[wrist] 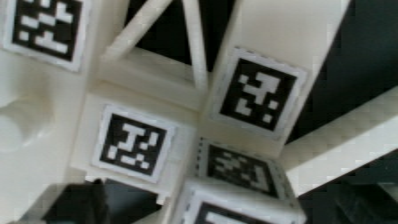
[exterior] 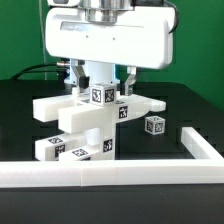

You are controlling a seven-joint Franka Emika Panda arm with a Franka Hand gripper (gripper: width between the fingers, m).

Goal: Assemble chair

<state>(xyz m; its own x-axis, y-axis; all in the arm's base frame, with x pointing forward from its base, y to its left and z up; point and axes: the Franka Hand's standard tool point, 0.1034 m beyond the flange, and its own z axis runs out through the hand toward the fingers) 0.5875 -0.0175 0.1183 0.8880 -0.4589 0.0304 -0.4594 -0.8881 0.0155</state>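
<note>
The partly built chair (exterior: 85, 125) is a blocky white stack with black-and-white tags, standing mid-table in the exterior view. Its top block (exterior: 100, 95) sticks up between the fingers of my gripper (exterior: 103, 78). The jaws straddle that block from above, standing wide with a finger on each side, and look just clear of it. In the wrist view the tagged white pieces (wrist: 249, 90) fill the frame. The dark fingers (wrist: 89, 200) flank the tagged block (wrist: 231, 190), around which my gripper (wrist: 222, 205) is open.
A small loose tagged cube (exterior: 154, 126) lies on the black table, to the exterior view's right of the chair. A long white border frame (exterior: 110, 172) runs along the front and up the right side (exterior: 200, 145).
</note>
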